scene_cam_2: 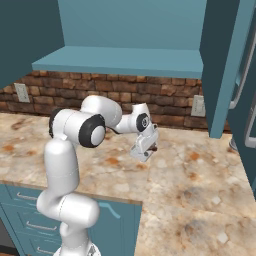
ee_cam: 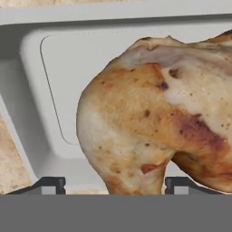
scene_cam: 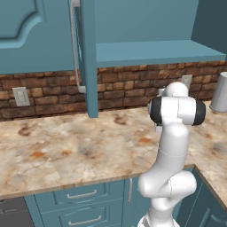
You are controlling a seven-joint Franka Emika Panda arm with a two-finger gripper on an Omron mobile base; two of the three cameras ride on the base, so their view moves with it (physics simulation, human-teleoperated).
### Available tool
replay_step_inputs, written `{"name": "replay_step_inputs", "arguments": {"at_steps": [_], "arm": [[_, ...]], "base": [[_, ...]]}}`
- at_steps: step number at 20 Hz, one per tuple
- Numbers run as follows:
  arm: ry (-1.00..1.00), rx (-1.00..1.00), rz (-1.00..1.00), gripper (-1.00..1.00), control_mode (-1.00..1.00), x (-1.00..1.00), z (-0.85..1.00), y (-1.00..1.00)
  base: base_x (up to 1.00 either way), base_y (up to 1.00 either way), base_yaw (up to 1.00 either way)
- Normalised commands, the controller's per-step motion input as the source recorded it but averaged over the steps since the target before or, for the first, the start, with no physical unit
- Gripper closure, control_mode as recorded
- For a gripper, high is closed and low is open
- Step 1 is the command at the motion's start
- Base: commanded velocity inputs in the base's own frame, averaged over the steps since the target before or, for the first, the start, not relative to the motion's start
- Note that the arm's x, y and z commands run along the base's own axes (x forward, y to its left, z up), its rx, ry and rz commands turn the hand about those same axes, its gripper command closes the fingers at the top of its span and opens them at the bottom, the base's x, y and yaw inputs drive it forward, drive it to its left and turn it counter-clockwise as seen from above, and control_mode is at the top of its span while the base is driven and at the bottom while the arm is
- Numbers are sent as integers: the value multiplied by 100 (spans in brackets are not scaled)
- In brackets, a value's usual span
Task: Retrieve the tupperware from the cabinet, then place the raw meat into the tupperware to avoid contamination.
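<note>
Clearly the fingers (ee_cam: 115,185) stand wide apart, their two dark tips at the bottom of the hand view on either side of the raw meat (ee_cam: 154,118), with a gap showing at each tip, so nothing is gripped. That meat is a plump, mottled tan-and-brown lump with reddish patches, covering the centre and right of the frame. It lies inside the tupperware (ee_cam: 54,68), a pale grey translucent tray whose rim crosses the top and whose floor shows upper left. In the right base view the gripper (scene_cam_2: 145,146) points down over the marbled counter (scene_cam_2: 200,175), below the open cabinet (scene_cam_2: 120,60).
</note>
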Motion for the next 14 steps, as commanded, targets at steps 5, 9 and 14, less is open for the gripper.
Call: {"name": "replay_step_inputs", "arguments": {"at_steps": [5,9,14], "arm": [[-2,0,0,-100,-100,0,0,0],[-3,-1,0,-100,-100,0,0,0],[-2,-1,0,-100,-100,0,0,1]], "base": [[0,0,0],[0,0,0],[0,0,0]]}}
